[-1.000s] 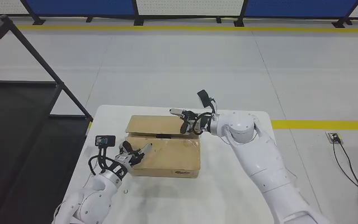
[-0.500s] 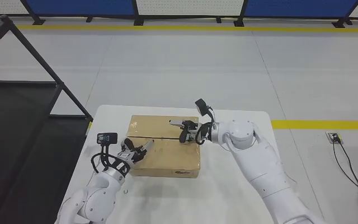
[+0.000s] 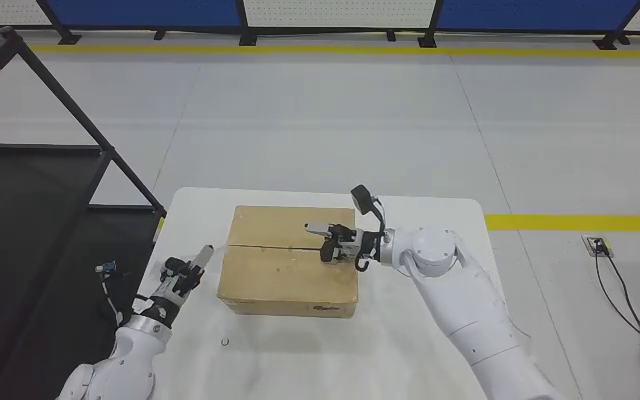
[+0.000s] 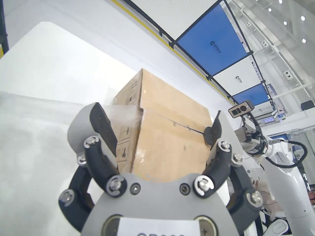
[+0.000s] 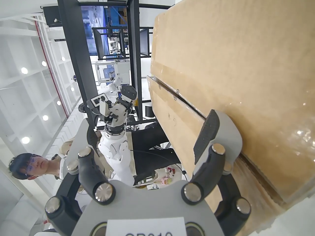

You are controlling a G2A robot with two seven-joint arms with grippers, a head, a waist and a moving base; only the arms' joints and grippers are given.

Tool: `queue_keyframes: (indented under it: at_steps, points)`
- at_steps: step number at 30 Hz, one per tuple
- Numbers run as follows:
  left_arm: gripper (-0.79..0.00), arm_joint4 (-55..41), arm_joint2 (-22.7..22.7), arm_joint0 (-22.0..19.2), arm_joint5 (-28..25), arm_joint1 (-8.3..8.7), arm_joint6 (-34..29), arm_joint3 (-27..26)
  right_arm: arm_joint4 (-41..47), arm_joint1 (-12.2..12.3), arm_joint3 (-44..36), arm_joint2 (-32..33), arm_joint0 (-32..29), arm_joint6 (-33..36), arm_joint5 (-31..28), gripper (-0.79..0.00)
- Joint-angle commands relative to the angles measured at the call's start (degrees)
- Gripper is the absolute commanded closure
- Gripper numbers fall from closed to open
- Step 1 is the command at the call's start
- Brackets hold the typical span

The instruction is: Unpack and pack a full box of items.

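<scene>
Where the top view looks down on the white table [image 3: 420, 330], a closed cardboard box [image 3: 285, 272] sits near its middle, its two top flaps meeting in a seam that runs across the lid. The right gripper [image 3: 322, 238] hangs over the lid at the seam, toward the box's right end, with its fingers spread. The left gripper [image 3: 198, 260] is off the box, just beside its left wall and above the table. A small dark thing [image 3: 227, 345], too small to identify, lies on the table in front of the box.

In the left wrist view, the left gripper [image 4: 157, 130] is released, its two black pads [image 4: 102, 126] wide apart and gripping nothing. The cardboard box [image 4: 172, 114] stands beyond them on the table [image 4: 49, 74], one corner turned toward the camera and the lid seam visible. The right gripper [image 4: 248, 136] shows farther off at the box's far side.

In the right wrist view, the right gripper [image 5: 147, 136] is also released and holds nothing. One finger [image 5: 211, 133] lies close over the near flap of the cardboard box [image 5: 233, 62], just beside the seam, where a narrow gap shows between the flaps. Whether that finger touches the cardboard cannot be told. The other finger is up in the air above the lid. The left gripper [image 5: 115, 114] appears farther off, past the box's end.
</scene>
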Motion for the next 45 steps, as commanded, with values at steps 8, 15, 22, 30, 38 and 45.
queue_keyframes:
  at_steps: [8,15,22,30,38,45]
  points:
    - [-0.785,0.0,-0.2,0.4,0.1,0.01,-0.1,-0.2,-0.1,0.0,-0.2,0.0,-0.1,-0.3,-0.6,-0.785]
    - [-0.785,0.5,-0.1,0.2,0.9,-0.07,0.5,1.7,-0.1,0.0,-0.2,0.0,-0.1,-0.3,-0.6,-0.785]
    - [-0.785,-4.4,1.0,-4.3,3.7,-0.47,-2.8,9.4,-0.1,0.0,-0.2,0.0,-0.1,-0.3,-0.6,-0.785]
    - [-0.785,-16.2,-0.3,-8.1,9.7,-0.91,-8.3,16.2,-0.1,0.0,-0.2,0.0,-0.1,-0.3,-0.6,-0.785]
    - [-0.785,-15.9,-0.6,-8.6,10.8,-0.84,-8.6,16.9,-0.1,0.0,-0.2,0.0,-0.1,-0.3,-0.6,-0.785]
    - [-0.785,-19.9,1.8,-13.0,14.3,-1.26,-11.3,23.0,-0.1,0.0,-0.2,0.0,-0.1,-0.3,-0.6,-0.785]
